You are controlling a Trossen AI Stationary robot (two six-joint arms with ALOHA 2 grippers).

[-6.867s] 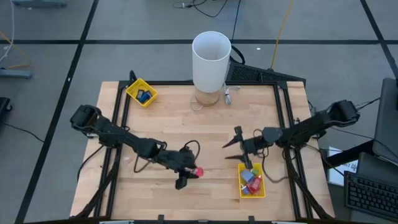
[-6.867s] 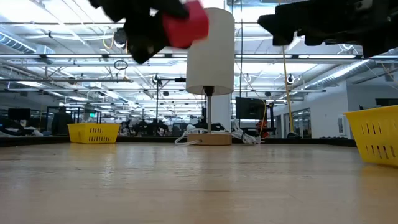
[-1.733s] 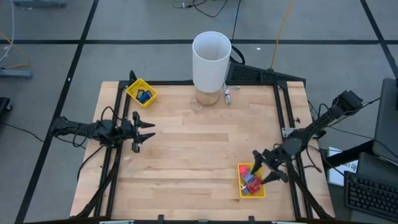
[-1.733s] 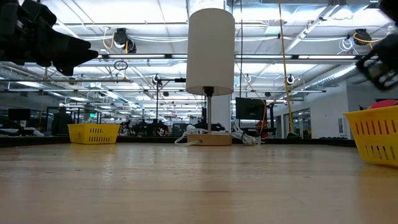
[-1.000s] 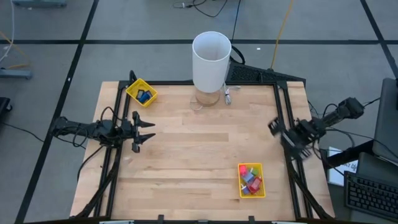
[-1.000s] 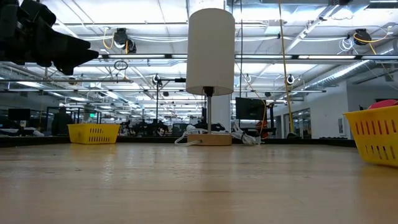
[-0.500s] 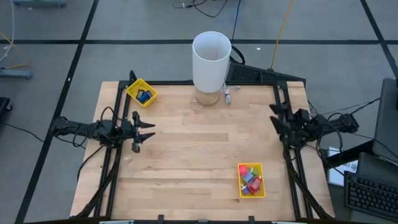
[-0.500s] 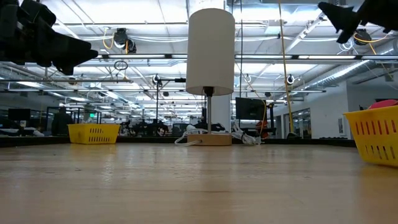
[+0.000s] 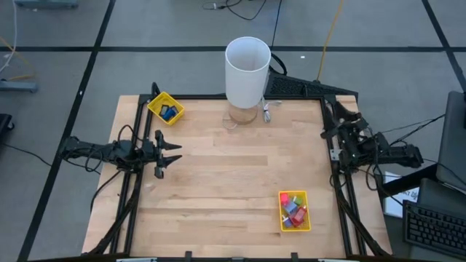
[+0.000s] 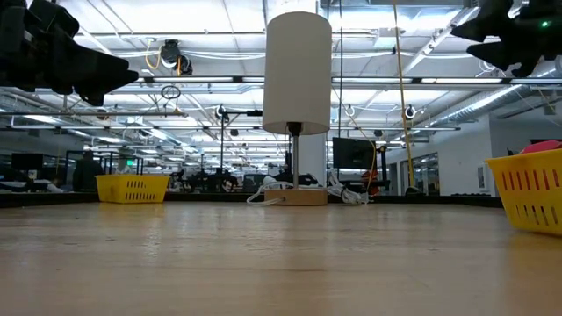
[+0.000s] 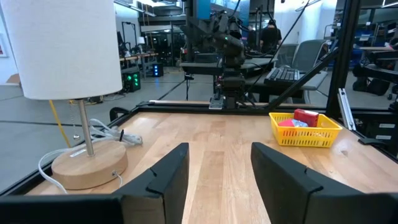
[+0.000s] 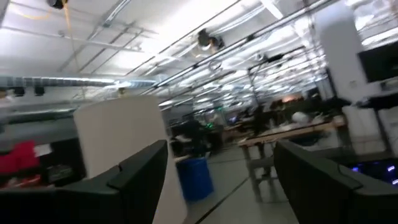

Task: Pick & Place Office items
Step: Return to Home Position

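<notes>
The office items [image 9: 294,212] are seen gathered in two yellow trays [image 9: 281,218], one just left of the white cylinder [image 9: 247,69], one well in front of it and nearer the right gripper [image 9: 329,125], which, like the left gripper [image 9: 175,153], is spread open and empty.

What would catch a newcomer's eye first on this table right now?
The tall white lamp at the middle of the table's back edge dominates. Next come the front-right yellow tray, heaped with coloured pieces, and the back-left yellow tray, holding blue pieces. The left end effector and right end effector hang open and empty at the table's left and right edges.
</notes>
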